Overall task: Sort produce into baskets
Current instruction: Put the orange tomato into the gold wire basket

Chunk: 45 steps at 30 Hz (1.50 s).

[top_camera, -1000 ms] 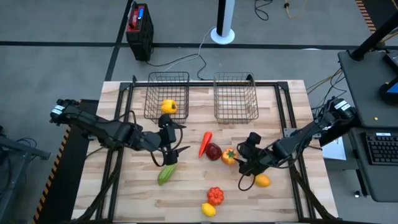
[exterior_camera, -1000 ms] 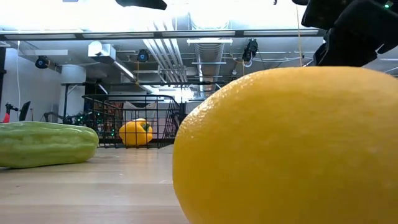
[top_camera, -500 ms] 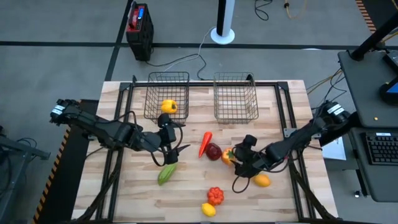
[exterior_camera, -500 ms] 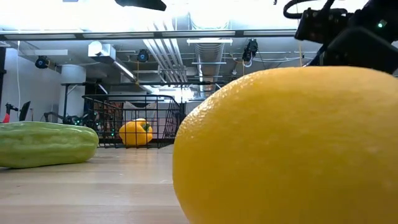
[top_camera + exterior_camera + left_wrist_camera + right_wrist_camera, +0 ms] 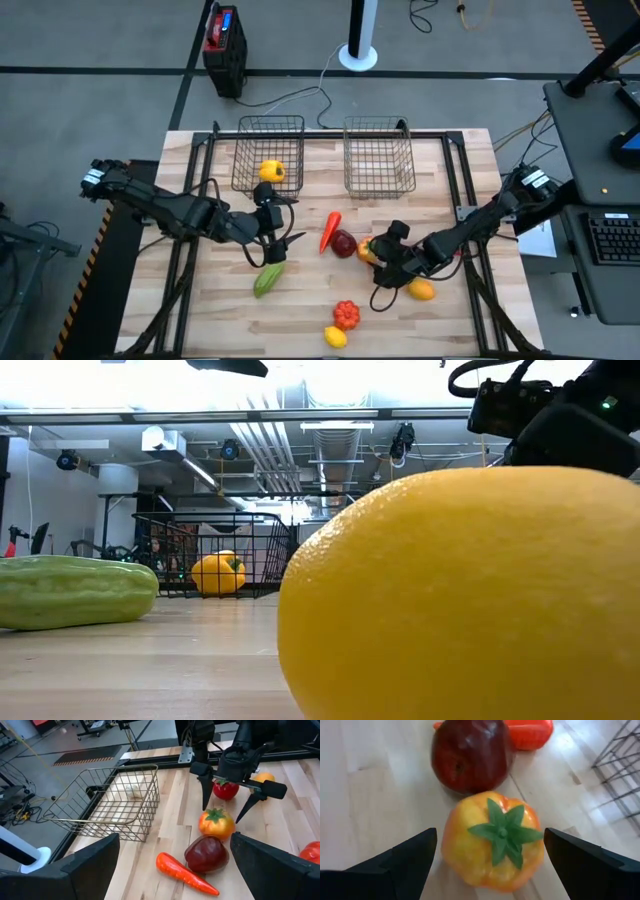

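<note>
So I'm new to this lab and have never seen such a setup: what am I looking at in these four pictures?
Two dark robot arms work at a wooden table, sorting toy produce into two wire baskets. The overhead picture shows it all: the left basket holds a yellow pepper; the right basket holds a small whitish item. The table-level picture is mostly filled by a lemon close to its lens, with a cucumber beyond. The other two come from cameras on the arms' wrists. The right tool is open, its fingers either side of an orange-yellow tomato, not yet gripping it. Beside that lie a dark red apple and a carrot. The left tool hangs open near the cucumber, holding nothing.
</note>
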Each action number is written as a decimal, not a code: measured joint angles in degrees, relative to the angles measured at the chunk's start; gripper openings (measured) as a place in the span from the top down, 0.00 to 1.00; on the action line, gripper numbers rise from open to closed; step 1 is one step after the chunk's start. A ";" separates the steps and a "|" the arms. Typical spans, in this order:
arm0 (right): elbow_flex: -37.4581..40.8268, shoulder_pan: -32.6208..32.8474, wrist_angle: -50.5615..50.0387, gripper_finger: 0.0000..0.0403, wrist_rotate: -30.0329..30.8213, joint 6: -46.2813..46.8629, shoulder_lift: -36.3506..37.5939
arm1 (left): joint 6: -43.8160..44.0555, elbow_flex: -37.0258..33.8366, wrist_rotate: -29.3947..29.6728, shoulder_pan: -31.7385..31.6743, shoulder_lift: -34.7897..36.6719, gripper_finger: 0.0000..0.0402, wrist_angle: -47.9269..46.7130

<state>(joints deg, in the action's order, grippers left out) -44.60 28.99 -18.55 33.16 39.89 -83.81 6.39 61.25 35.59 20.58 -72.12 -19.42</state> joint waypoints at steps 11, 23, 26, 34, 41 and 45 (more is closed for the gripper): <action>-0.13 -1.77 3.51 0.10 -0.58 -1.09 -4.24 | -0.09 -0.02 0.00 0.00 0.00 0.10 0.00; -0.04 -2.99 3.31 0.17 -3.27 -2.61 -3.07 | -0.09 -0.01 -0.02 0.00 0.00 0.10 -0.02; 0.03 -3.01 2.85 0.19 -3.92 -3.56 -1.98 | -0.09 0.00 -0.02 0.00 0.00 0.10 -0.02; 0.13 -2.72 1.74 0.19 -3.94 -5.24 1.86 | -0.09 -0.01 -0.02 0.00 0.00 0.10 -0.07; 0.13 -2.46 1.26 0.19 -3.60 -6.53 6.64 | -0.09 -0.01 -0.02 0.00 0.00 0.10 -0.11; -0.45 -2.40 0.91 0.19 -3.43 -8.59 10.95 | -0.09 -0.02 -0.02 0.00 0.00 0.10 -0.11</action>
<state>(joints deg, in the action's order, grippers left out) -45.05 26.59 -17.64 29.74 31.29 -72.86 6.31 61.23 35.57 20.58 -72.12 -19.53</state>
